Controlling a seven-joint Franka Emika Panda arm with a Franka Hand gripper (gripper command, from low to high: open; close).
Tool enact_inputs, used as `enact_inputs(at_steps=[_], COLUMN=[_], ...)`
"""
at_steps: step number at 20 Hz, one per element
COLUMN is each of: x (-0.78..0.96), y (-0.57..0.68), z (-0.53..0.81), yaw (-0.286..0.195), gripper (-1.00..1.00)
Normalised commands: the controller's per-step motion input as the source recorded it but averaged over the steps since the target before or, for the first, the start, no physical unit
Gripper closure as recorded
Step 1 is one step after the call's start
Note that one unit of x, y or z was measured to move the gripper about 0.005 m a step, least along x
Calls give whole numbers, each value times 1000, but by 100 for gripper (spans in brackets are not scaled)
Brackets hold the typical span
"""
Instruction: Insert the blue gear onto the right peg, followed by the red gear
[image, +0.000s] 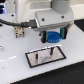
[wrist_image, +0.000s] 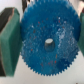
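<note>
Blue gear (image: 53, 36): held edge-on between the pads, in the centre right of the exterior view, above the plate; fills the wrist view (wrist_image: 46, 44) flat-on, centre hole clear and unthreaded.
Gripper (image: 53, 36): clamped on the blue gear, one green pad (wrist_image: 9, 42) pressed at each side of the toothed rim.
White plate (image: 34, 58): black-bordered, flat on the table (image: 15, 70), lower centre of the exterior view, below the gear and apart from it.
Right peg (image: 51, 50): thin dark pin standing on the plate, bare, just under the held gear; not touching it as far as visible.
Other pin (image: 38, 56): fainter, toward the exterior view's left on the same plate; also bare.
Red gear: not found in either view.
Done so far: blue gear picked up and carried over the plate, judging by its position.
Left to do: line hole up with right peg, lower and release; then fetch red gear and stack it on the same peg.
Progress estimate: early, under halfway; nothing seated yet.
Risk: small hole against thin pin, so slight misalignment likely to catch the gear on the peg tip.
</note>
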Motion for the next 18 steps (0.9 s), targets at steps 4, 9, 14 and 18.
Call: enact_inputs(at_steps=[4,9,14,18], x=[544,324,116,16], y=[-59,-47,-90,-14], z=[-124,-211,85,112], yaw=[0,0,0,0], gripper=[100,100,100,100])
